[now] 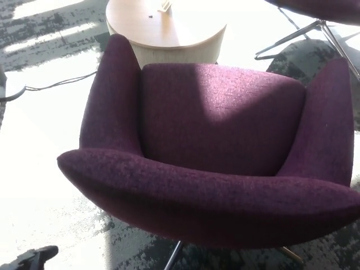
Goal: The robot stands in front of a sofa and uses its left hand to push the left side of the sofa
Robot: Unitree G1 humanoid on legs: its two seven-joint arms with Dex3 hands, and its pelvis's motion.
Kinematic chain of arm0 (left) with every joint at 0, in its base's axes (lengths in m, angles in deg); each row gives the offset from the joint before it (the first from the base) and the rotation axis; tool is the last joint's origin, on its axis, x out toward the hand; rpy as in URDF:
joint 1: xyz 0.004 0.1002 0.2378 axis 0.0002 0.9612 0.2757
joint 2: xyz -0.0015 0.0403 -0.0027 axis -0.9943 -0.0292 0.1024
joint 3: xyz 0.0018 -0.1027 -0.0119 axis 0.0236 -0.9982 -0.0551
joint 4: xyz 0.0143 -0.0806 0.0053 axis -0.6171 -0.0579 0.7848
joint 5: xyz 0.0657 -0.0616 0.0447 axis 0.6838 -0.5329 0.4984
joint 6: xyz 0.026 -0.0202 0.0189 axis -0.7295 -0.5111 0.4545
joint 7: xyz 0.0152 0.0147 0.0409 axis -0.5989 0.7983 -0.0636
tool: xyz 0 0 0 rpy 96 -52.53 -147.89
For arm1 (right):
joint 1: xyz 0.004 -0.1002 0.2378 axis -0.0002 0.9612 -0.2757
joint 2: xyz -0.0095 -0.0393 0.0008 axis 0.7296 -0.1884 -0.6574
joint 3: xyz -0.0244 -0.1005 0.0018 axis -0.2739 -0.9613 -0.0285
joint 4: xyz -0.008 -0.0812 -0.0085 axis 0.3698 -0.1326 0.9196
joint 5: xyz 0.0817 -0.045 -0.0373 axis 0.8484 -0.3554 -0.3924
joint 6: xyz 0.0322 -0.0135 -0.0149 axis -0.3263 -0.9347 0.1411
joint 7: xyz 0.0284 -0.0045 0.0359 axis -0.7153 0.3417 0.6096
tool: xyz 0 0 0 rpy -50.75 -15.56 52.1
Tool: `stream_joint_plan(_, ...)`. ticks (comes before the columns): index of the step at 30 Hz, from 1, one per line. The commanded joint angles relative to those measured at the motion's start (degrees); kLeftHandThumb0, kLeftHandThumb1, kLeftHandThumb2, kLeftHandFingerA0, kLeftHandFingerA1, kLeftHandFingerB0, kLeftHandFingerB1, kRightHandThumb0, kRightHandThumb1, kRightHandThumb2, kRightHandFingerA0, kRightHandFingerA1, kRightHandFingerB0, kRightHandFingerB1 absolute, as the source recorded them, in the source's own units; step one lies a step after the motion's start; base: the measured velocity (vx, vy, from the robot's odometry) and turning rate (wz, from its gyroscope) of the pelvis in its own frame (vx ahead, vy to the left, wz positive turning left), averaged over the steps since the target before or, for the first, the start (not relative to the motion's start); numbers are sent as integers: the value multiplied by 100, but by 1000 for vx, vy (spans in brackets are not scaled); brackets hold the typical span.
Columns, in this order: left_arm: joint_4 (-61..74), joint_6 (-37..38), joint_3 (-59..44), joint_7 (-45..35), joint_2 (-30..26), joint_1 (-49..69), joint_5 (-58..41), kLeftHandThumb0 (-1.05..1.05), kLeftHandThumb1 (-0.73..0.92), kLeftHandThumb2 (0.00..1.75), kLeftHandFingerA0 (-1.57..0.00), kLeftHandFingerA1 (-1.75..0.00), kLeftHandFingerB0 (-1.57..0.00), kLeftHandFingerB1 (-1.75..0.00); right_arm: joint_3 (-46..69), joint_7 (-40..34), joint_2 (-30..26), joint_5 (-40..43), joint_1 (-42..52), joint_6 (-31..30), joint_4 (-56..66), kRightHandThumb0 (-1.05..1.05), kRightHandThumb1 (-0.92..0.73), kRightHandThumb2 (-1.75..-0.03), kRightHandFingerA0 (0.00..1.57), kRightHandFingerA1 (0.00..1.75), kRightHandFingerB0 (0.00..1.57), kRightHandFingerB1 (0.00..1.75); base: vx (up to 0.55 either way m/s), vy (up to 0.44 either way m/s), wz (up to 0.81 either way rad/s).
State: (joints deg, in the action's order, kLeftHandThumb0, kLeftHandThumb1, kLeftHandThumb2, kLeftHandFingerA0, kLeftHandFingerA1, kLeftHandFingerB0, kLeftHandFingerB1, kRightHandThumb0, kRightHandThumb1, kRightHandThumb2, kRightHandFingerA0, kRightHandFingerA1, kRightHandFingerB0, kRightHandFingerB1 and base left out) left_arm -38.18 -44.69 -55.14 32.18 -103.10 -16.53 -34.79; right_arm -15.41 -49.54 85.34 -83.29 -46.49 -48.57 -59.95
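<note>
The purple fabric sofa chair (219, 129) fills the middle of the head view, its backrest nearest me and its seat facing away toward the round table. Its left armrest (109, 95) stands upright at picture left. Only a black tip of my left hand (34, 260) shows at the bottom left corner, well apart from the chair's left side and touching nothing. My right hand does not show.
A round wooden table (163, 28) stands just beyond the chair. Metal legs of another chair (304, 34) are at the top right. A dark cable (56, 84) runs across the patterned floor at the left. The chair's own metal legs (174, 256) show below it.
</note>
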Motion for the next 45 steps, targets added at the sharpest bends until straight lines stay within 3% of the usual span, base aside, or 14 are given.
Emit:
stream_joint_plan(1,-92,759,459,1312,146,622,594,-105,75,127,-1,-59,-10,-50,-32,-114,21,-54,91,39,-50,-79,-67,-72,48,39,41,37,0,0,0)
stream_joint_plan(2,-148,785,496,1543,217,727,615,-40,37,109,-6,-57,-2,-54,-96,-171,-17,-143,110,56,-58,-79,-68,-74,48,40,39,37,0,0,0)
stream_joint_plan(3,-186,846,513,1755,281,811,631,-40,37,109,-7,-57,-4,-54,-144,-195,-46,-201,132,57,-64,-73,-78,-64,50,35,43,34,0,0,0)
stream_joint_plan(6,-222,961,515,1830,321,850,557,-105,72,110,-15,-68,-12,-58,-119,-134,-33,-136,190,46,-73,-73,-77,-64,48,35,40,33,0,0,0)
stream_joint_plan(8,-239,990,528,1843,329,901,553,-105,72,112,-17,-69,-11,-59,-142,-150,-47,-166,240,60,-84,-73,-77,-64,48,35,40,33,0,0,0)
stream_joint_plan(9,-249,1035,562,1894,317,952,584,-105,92,78,-19,-75,-14,-59,-147,-132,-45,-164,270,24,-87,-72,-77,-64,48,35,39,33,0,0,0)
stream_joint_plan(12,-265,1101,617,2031,307,1045,603,-105,73,107,-19,-67,-16,-58,-117,-80,-10,-100,343,4,-79,-70,-75,-63,49,35,44,34,0,0,0)
stream_joint_plan(14,-280,1089,593,2039,328,1047,536,-104,92,77,-20,-70,-18,-55,-60,-8,7,-24,354,-1,-83,-77,-67,-71,48,39,41,37,0,0,0)
stream_joint_plan(15,-285,1096,599,2063,329,1030,539,-105,74,110,-20,-67,-16,-57,-75,-3,-4,-55,343,58,-85,-75,-66,-72,47,40,40,38,0,0,0)
stream_joint_plan(26,-326,1261,789,2224,253,977,692,-103,73,113,-24,-69,-16,-59,-150,-160,-12,-143,311,65,-60,-74,-66,-69,49,39,42,37,0,0,0)
stream_joint_plan(38,-365,1283,843,2214,264,1007,699,-105,70,104,-21,-68,-19,-60,-117,-103,-26,-133,321,55,-118,-78,-65,-74,49,41,41,38,0,0,0)
stream_joint_plan(41,-356,1332,895,2303,241,1001,777,-104,92,73,-24,-72,-20,-57,-137,-116,-32,-164,303,75,-123,-78,-65,-76,48,41,41,39,0,0,0)
stream_joint_plan(42,-357,1325,864,2238,254,1028,730,-104,71,108,-22,-67,-18,-58,-223,-215,-70,-279,334,82,-97,-78,-68,-73,49,41,39,37,0,0,0)
stream_joint_plan(45,-357,1325,859,2231,256,1031,726,-104,71,108,-22,-67,-18,-58,-246,-235,-77,-288,338,83,-94,-78,-68,-73,49,41,39,37,0,0,0)
